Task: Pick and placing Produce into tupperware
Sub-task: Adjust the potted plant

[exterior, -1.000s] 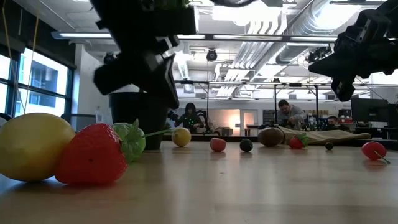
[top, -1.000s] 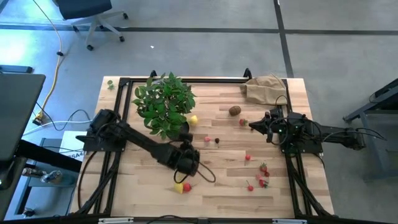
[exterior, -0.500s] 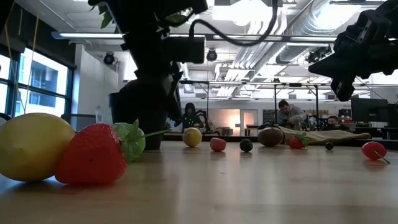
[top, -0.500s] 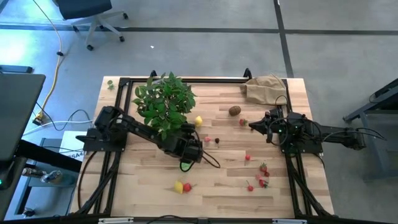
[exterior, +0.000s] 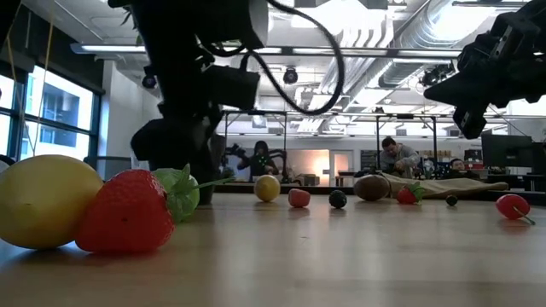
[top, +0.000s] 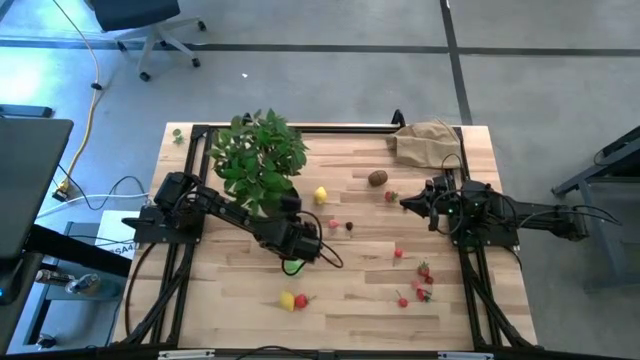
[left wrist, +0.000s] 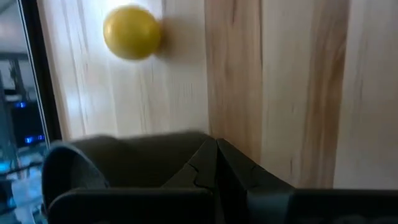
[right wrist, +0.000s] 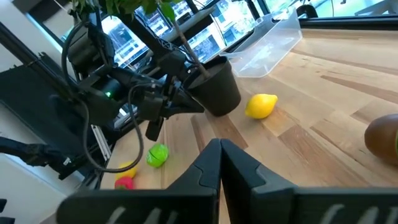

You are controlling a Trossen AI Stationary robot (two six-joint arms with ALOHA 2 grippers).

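My left gripper (top: 298, 222) is shut and sits low at the black plant pot (right wrist: 214, 87), on its near side. The clear tupperware (right wrist: 267, 40) lies beyond the pot, and the leaves hide it in the high view. A lemon (top: 320, 195) lies right of the pot, and it also shows in the left wrist view (left wrist: 132, 31). A green round fruit (top: 292, 266) lies just in front of my left gripper. Another lemon (exterior: 47, 200) and a strawberry (exterior: 128, 213) lie at the near edge. The kiwi (top: 377, 178) lies at centre right. My right gripper (top: 408, 203) is shut and hovers at the right. My left gripper has its shut fingertips (right wrist: 186, 104) against the pot's lower wall (right wrist: 200, 102), coming steeply down from the table's near side. The pot stands on the table and leans toward the far left. I cannot tell for certain that they touch.
Small red and dark berries (top: 334, 224) lie at the middle, and several more (top: 423, 270) lie at the near right. A tan paper bag (top: 425, 140) lies at the far right corner. A black frame rail (top: 300, 128) runs along the far edge. People sit in the room beyond.
My left gripper has gone from the near-edge lemon and strawberry toward the far edge, up to the pot. The plant has shifted and leaned toward the far left. The lemon beside the pot has moved a little to the right. The green fruit now shows where the gripper was.
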